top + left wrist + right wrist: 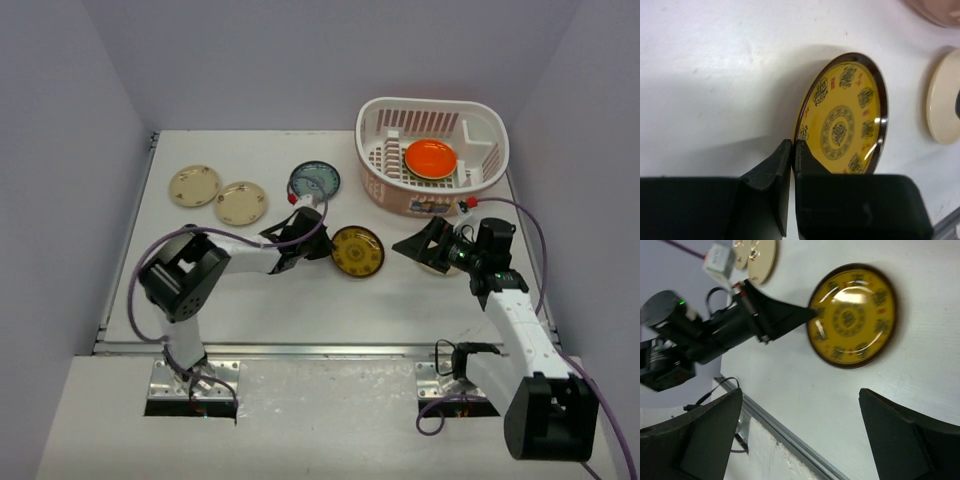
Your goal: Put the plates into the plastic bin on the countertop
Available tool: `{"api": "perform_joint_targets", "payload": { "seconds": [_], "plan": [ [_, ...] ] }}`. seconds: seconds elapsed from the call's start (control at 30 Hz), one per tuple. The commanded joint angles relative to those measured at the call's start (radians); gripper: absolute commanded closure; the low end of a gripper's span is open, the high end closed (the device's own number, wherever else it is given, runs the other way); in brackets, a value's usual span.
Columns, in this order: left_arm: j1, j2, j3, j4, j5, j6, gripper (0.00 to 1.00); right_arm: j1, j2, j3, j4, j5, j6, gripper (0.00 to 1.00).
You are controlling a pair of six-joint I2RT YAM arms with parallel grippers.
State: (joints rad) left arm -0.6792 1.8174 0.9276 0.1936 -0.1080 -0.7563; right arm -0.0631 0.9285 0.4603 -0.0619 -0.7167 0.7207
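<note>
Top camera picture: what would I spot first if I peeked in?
Probably the bright orange plate, glowing inside the white and pink bin at the far right of the table. Next comes the shiny yellow plate in the middle, with the left arm's jaws shut on its rim and the right arm's jaws gaping wide open just to its right.

Left gripper (809, 314) pinches the yellow patterned plate (852, 315) by its rim on the countertop (790, 371)
</note>
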Motion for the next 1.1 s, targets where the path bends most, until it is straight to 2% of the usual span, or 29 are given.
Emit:
{"api": "perform_joint_targets", "payload": {
  "seconds": [0.0,0.1,0.2,0.3,0.37,0.43,0.53,0.57,0.63,0.67,0.7,0.73,0.77,0.8,0.83,0.9,0.97,1.07],
  "plan": [
    [0.003,-0.238,-0.165,0.103,0.096,-0.028,1.00,0.007,0.115,0.015,0.090,-0.049,-0.067,0.01],
    [-0.006,-0.380,-0.244,0.122,0.153,-0.046,1.00,0.070,0.217,0.038,0.126,-0.036,-0.081,0.09],
    [-0.016,-0.453,-0.280,0.124,0.192,-0.057,1.00,0.159,0.298,0.075,0.113,0.017,-0.116,0.13],
    [-0.020,-0.502,-0.294,0.127,0.213,-0.061,1.00,0.184,0.327,0.068,0.150,0.022,-0.106,0.23],
    [-0.022,-0.532,-0.307,0.127,0.223,-0.066,1.00,0.186,0.328,0.049,0.186,0.006,-0.087,0.37],
    [-0.022,-0.545,-0.316,0.144,0.247,-0.069,1.00,0.187,0.325,0.035,0.222,-0.027,-0.069,0.44],
    [-0.023,-0.542,-0.314,0.158,0.259,-0.072,1.00,0.188,0.313,0.020,0.274,-0.073,-0.033,0.91],
    [-0.023,-0.541,-0.311,0.155,0.257,-0.072,1.00,0.189,0.304,0.013,0.288,-0.076,-0.015,1.00],
    [-0.023,-0.543,-0.303,0.145,0.248,-0.071,1.00,0.187,0.280,0.002,0.322,-0.083,0.019,1.00],
    [-0.023,-0.550,-0.290,0.116,0.233,-0.066,0.78,0.186,0.264,-0.003,0.351,-0.087,0.048,1.00],
    [-0.023,-0.558,-0.280,0.095,0.220,-0.059,0.62,0.183,0.251,-0.003,0.363,-0.087,0.076,1.00],
    [-0.023,-0.575,-0.269,0.067,0.202,-0.050,0.56,0.180,0.235,0.003,0.368,-0.081,0.091,1.00],
    [-0.023,-0.593,-0.257,0.033,0.180,-0.041,0.45,0.172,0.221,0.011,0.373,-0.075,0.111,1.00],
    [-0.023,-0.618,-0.243,-0.005,0.139,-0.033,0.25,0.159,0.209,0.022,0.374,-0.068,0.137,1.00],
    [-0.023,-0.652,-0.221,-0.072,0.077,-0.024,0.12,0.146,0.196,0.036,0.371,-0.056,0.160,1.00],
    [-0.023,-0.707,-0.163,-0.260,-0.037,-0.013,0.00,0.112,0.178,0.061,0.352,-0.030,0.216,1.00],
    [-0.023,-0.834,-0.137,-0.389,-0.191,0.007,0.00,0.039,0.161,0.124,0.272,0.037,0.256,1.00],
    [-0.023,-0.998,-0.121,-0.548,-0.311,0.049,0.00,-0.047,0.156,0.229,0.156,0.235,0.321,1.00]
  ]
}}
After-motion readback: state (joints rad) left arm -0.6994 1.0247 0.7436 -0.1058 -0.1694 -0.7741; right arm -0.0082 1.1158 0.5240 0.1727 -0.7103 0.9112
